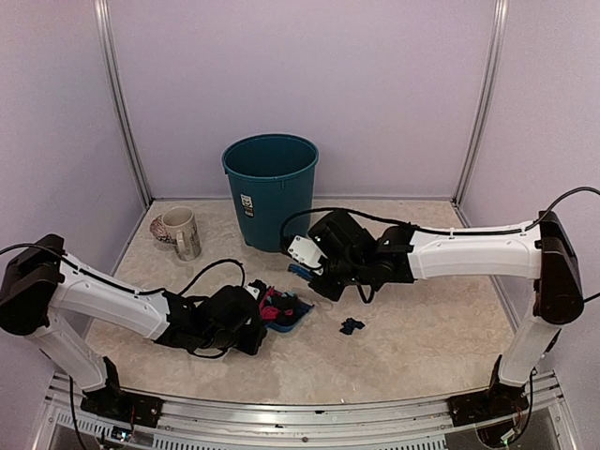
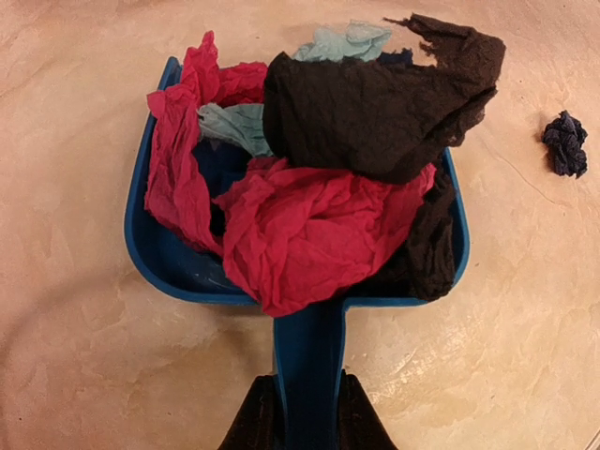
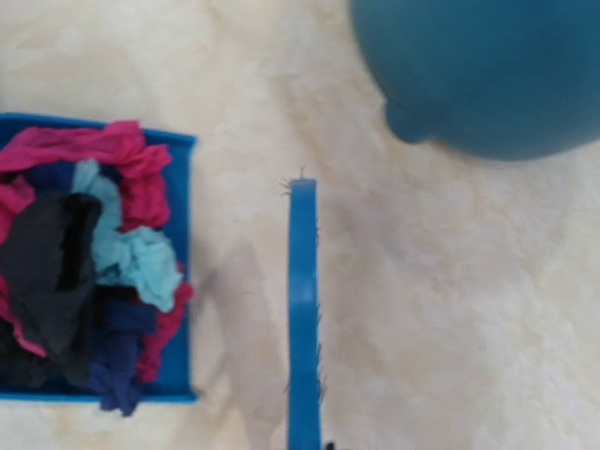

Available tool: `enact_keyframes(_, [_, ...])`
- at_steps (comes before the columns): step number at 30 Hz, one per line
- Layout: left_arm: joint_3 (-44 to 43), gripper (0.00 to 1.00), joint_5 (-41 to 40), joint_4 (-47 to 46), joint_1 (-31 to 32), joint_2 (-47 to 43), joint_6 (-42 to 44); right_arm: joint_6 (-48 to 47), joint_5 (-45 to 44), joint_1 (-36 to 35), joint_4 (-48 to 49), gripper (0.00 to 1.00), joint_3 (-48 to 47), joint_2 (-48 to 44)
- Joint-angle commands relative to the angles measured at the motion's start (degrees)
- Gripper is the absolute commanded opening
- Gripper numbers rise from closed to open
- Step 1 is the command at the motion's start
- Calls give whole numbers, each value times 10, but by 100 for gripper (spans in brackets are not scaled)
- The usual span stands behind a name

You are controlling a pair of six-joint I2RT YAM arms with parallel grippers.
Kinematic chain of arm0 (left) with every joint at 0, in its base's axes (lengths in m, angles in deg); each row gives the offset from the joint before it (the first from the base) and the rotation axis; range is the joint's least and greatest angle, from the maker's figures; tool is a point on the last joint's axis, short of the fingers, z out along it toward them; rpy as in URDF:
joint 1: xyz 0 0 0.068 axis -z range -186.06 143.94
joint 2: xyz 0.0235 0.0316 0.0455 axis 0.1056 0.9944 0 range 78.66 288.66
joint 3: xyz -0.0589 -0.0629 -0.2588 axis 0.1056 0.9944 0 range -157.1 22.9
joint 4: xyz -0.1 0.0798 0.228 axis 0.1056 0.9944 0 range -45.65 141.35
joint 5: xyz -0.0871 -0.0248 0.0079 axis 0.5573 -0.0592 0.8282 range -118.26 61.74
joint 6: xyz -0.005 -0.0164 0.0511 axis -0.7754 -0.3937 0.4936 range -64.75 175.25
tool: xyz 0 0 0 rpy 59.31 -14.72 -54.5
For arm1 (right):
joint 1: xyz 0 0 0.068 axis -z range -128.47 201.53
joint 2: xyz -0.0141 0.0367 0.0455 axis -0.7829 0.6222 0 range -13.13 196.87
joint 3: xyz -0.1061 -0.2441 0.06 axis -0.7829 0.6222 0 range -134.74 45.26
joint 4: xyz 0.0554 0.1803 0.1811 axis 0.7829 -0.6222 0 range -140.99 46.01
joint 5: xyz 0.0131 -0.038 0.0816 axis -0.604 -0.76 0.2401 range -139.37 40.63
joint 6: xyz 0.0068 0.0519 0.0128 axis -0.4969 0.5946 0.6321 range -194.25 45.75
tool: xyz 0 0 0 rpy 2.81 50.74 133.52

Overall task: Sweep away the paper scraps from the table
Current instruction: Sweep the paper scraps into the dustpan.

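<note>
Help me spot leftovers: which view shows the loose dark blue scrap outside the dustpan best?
The left wrist view: the dark blue scrap lies large and clear, right of the dustpan. The top view shows it small; the right wrist view misses it.

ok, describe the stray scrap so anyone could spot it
Find the teal bin, then come forward to the blue dustpan. Right of it lies one dark blue scrap, alone on the table, unlike the scraps piled in the dustpan.
</note>
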Motion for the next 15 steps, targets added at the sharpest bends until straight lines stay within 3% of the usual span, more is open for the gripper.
enact_keyframes(1, [18,0,-15,-4,4,-19,22,21,-47,-6,2,0,5,-40])
enact_keyframes(15, [30,0,-58,-14,7,-74,34,66,-101,5,23,0,103,-128])
